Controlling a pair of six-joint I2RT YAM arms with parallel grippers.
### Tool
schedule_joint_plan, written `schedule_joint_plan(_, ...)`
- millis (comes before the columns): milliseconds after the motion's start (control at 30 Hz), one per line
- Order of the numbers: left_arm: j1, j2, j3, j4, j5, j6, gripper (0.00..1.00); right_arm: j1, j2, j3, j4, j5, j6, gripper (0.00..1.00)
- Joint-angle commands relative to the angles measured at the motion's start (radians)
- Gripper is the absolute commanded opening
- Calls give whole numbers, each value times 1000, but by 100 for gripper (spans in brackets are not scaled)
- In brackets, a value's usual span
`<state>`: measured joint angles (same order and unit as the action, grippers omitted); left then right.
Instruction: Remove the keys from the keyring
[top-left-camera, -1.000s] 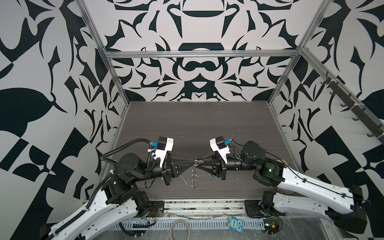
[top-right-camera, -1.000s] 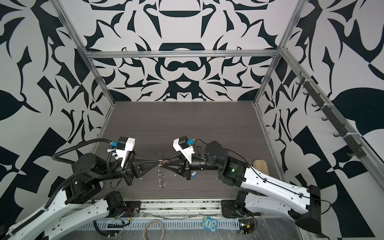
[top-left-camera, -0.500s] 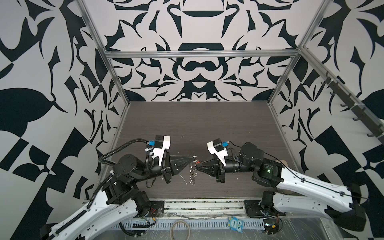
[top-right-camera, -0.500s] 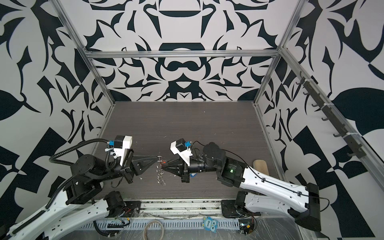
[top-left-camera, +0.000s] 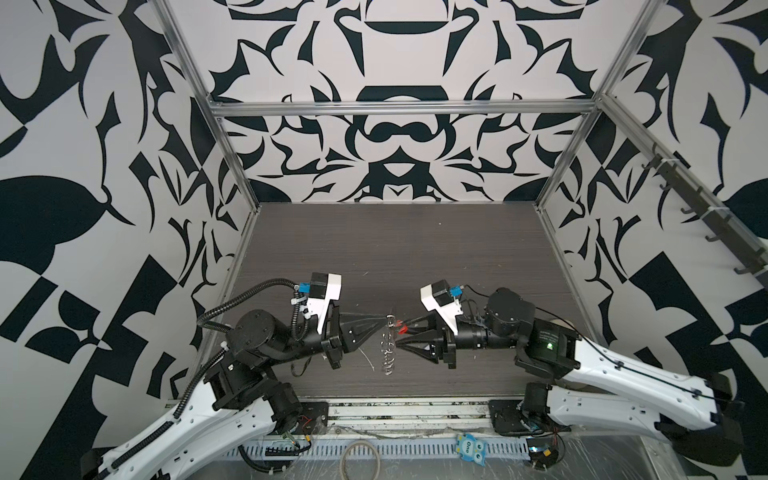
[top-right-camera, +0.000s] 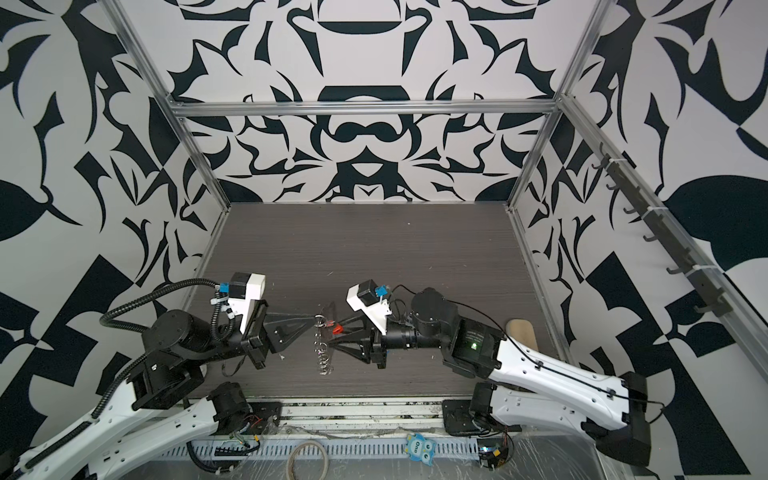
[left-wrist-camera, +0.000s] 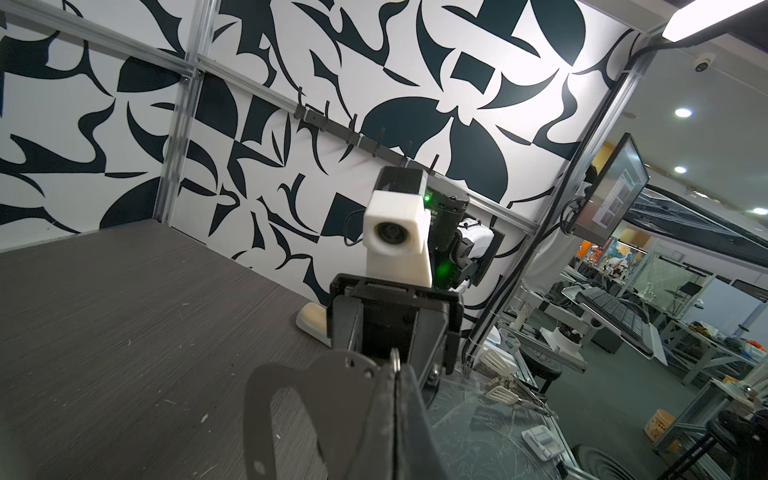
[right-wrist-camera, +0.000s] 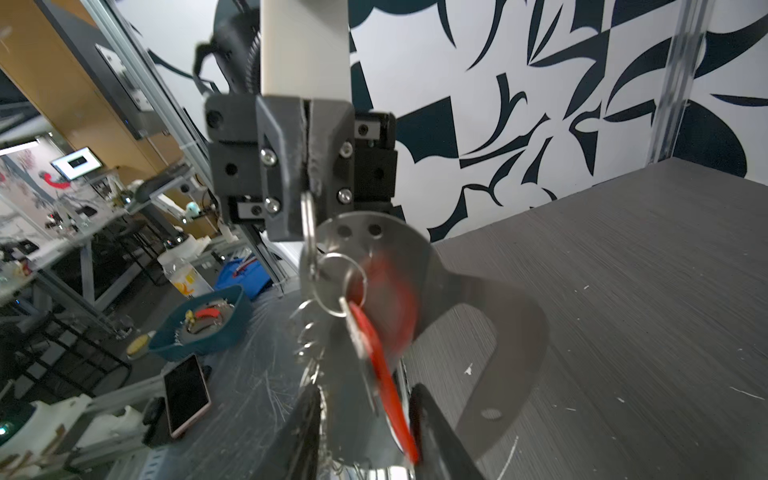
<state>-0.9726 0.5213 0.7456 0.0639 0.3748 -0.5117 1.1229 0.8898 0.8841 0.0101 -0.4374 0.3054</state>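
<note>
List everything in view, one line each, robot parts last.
keyring: one, grey shiny metal plate, raised at front centre
split rings: one row, silver, hanging along the keyring
red-tagged key: one, silver with red tag, on a ring beside the plate
table: one, dark grey woodgrain, underneath
white scraps: several, white, scattered on table
cord loop: one, tan, front ledge
owl sticker: one, blue, front ledge
beige block: one, tan, against right wall
hook rail: one, dark, right wall
left tool: one, black, shut on a split ring
right tool: one, black, open around the red tag
</note>
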Motion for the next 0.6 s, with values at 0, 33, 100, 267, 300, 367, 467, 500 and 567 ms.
schedule_joint_plan(0,0,-12,11,54,16,2,0,6,-55,63,45,33,-3,41)
schedule_joint_plan(33,0,-12,9,59,18,2,0,7,-58,64,71,39,6,42)
schedule_joint_plan(100,0,-11,5,70,19,-2,0,7,-53,67,122,55,21,42)
schedule_joint_plan(267,0,-12,-6,92,14,-8,0,7,12,92,214,34,49,41)
schedule_joint_plan(300,0,-12,-8,94,15,-9,0,6,25,96,223,26,53,41)
schedule_joint_plan(367,0,-14,-11,97,17,-10,0,6,43,93,250,10,63,39)
schedule_joint_plan(467,0,-17,-13,97,18,-11,0,7,57,90,282,-17,76,33)
schedule_joint_plan(500,0,-19,-13,96,15,-10,0,7,60,90,285,-21,78,31)
schedule_joint_plan(567,0,-22,-17,96,14,-10,0,7,61,88,286,-27,77,28)
